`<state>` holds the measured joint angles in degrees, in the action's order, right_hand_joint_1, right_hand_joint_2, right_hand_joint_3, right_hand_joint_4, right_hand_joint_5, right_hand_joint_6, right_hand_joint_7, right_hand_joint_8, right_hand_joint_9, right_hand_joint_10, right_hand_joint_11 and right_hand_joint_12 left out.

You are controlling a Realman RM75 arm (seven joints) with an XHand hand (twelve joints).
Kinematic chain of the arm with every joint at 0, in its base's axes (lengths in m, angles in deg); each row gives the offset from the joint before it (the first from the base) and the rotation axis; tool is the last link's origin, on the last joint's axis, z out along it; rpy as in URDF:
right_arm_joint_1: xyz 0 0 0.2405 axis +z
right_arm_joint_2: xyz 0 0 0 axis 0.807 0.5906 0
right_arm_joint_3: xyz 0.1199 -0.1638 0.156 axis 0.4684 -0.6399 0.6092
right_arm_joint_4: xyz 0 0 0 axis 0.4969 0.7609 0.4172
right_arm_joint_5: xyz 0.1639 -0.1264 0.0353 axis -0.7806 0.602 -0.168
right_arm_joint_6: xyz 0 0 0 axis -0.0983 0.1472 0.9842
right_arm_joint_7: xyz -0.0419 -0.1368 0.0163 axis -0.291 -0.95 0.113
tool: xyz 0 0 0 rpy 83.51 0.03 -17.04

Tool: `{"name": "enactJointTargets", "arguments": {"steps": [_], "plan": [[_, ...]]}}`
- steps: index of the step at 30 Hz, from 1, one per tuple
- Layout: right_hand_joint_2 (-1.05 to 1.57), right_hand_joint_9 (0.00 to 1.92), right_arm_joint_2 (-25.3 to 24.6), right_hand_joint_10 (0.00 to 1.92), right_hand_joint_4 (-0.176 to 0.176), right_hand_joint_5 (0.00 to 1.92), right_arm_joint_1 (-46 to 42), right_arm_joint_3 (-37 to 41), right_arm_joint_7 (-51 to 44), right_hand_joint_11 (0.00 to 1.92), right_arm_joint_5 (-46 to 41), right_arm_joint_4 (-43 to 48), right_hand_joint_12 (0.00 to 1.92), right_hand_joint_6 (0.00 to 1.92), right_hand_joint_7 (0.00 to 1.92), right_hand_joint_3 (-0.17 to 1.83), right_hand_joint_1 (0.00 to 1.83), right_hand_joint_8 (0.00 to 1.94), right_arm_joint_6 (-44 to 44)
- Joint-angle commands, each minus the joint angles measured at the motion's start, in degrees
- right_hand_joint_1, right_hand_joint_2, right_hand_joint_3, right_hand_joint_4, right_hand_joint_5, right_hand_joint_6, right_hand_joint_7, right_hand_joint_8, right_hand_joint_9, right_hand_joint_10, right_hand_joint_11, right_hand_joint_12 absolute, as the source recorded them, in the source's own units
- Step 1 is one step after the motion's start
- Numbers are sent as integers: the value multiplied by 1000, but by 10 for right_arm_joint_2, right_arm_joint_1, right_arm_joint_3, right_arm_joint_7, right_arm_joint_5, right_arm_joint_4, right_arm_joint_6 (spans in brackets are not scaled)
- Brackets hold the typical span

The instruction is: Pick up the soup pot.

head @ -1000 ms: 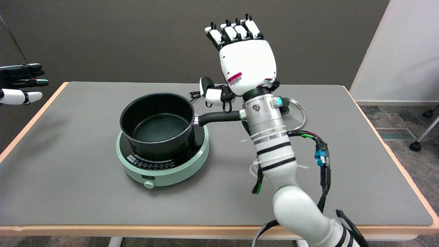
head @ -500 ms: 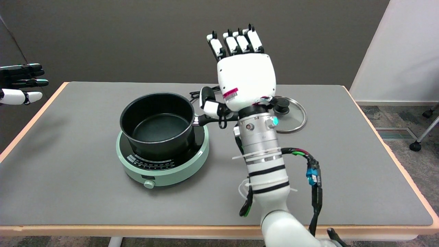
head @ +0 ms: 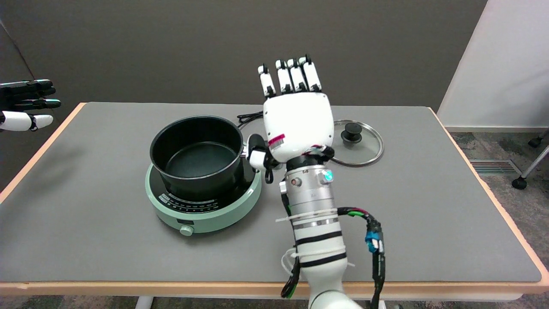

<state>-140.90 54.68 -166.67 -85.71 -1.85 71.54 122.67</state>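
Observation:
A black soup pot (head: 197, 156) stands empty on a pale green induction cooker (head: 203, 201) at the table's centre left. Its long handle points right and is hidden behind my right hand (head: 296, 120). That hand is raised just right of the pot, back toward the camera, fingers (head: 289, 77) straight up and apart, thumb (head: 256, 155) sticking out left near the pot's rim. I see nothing held in it. Whether the palm touches the handle cannot be told.
A glass lid with a black knob (head: 358, 143) lies flat on the grey table (head: 107, 244) right of my hand. A black cable (head: 248, 116) trails behind the pot. The idle left hand (head: 25, 105) hangs at the upper left.
My right arm has drawn back toward the near edge and lowered. The hand has shifted left and down, now covering the pot's handle and uncovering the lid. The pot has not moved.

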Motion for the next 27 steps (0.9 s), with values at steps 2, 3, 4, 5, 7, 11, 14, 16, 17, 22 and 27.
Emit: {"name": "enactJointTargets", "arguments": {"steps": [2,3,4,5,7,11,14,16,17,22,27], "plan": [[436,267,-56,229,58,361,-4,-50,-68,143,-12,-72,509,170,325,984,833,168,89],[435,265,-57,229,58,360,-4,-48,-68,142,-17,-69,509,170,323,984,835,167,87],[433,263,-57,228,58,358,-3,-48,-68,141,-20,-67,508,169,321,985,837,167,87],[432,261,-57,228,59,357,-2,-48,-68,140,-24,-63,507,168,318,986,838,166,84],[430,259,-57,227,60,356,0,-48,-79,137,-41,-55,505,168,315,988,841,166,76],[426,255,-61,225,61,356,-1,-57,-129,131,-84,-46,500,168,312,992,846,166,75],[423,236,-66,237,57,360,-3,-59,-135,84,-89,-58,470,165,315,987,848,160,77],[420,213,-67,255,53,363,-3,-55,-135,63,-89,-65,439,162,316,978,849,152,79],[419,204,-66,253,52,363,-3,-52,-134,59,-90,-65,430,162,316,978,850,152,79],[421,173,-53,252,47,354,8,-39,-135,45,-122,-47,404,165,302,979,850,152,58],[411,152,-42,244,44,347,26,-35,-135,29,-159,-49,381,163,286,975,860,150,53]]}}
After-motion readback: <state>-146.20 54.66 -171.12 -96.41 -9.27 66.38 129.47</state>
